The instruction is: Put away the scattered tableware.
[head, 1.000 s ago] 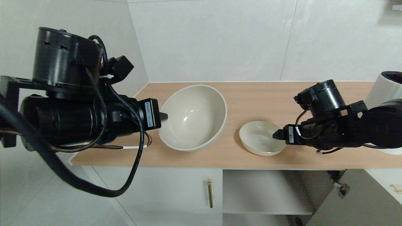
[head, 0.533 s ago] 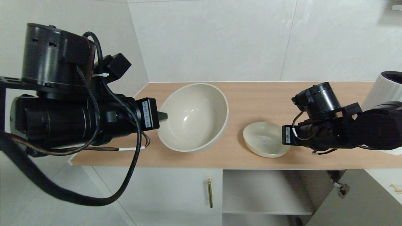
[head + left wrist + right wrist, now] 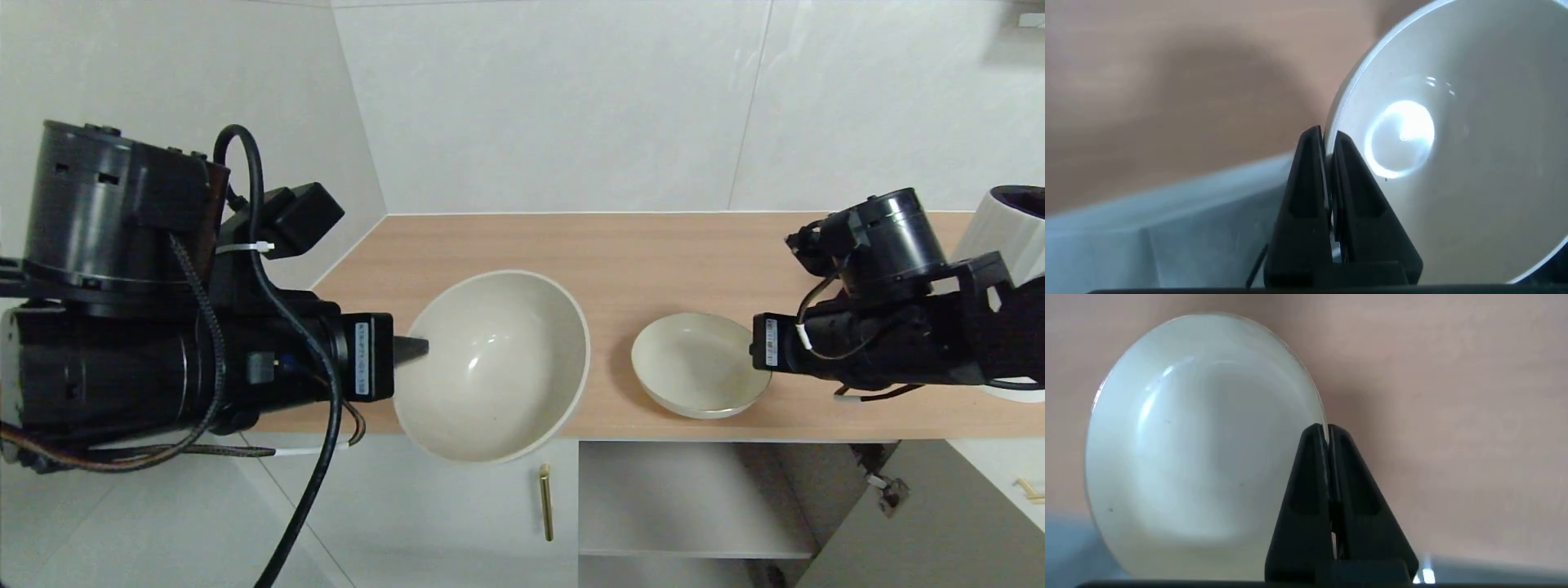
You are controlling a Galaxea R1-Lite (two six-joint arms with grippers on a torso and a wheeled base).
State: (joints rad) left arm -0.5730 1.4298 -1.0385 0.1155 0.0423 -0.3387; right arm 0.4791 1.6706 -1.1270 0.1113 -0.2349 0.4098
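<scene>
Against the tiled wall, countertop (image 3: pixel 669 245): long slab of pale wood grain, matt and flat; work surface for the tableware to be put away.
Cabinet (image 3: pixel 457 506): smooth white fronts below the counter; slim brass handle (image 3: pixel 545 502) on one door; open compartment (image 3: pixel 686 498) with a bare shelf just right of it, the likely destination, given both bowls near the front edge.
Large bowl (image 3: pixel 498 367): deep, round, cream, glossy glaze with a bright highlight inside; tilted, mouth turned up and forward, lower side overhanging the counter's front edge; apparently held in the air by its rim, ready for carrying down.
White container (image 3: pixel 1008 220): tall, rounded, with a dark mouth; at the counter's far right, behind the right arm.
Small bowl (image 3: pixel 698 363): shallow, round, cream, thin-rimmed, soft sheen; right of the large bowl and apart from it, at the front edge above the open compartment; impossible to tell whether resting or just raised.
Left gripper (image 3: pixel 1325 139): black tapering fingers pressed together on the large bowl's left rim, one inside and one outside; an edge pinch suited to a wall too wide to span.
Right gripper (image 3: pixel 1328 433): same black wedge shape, jaws clamped on the small bowl's right rim.
</scene>
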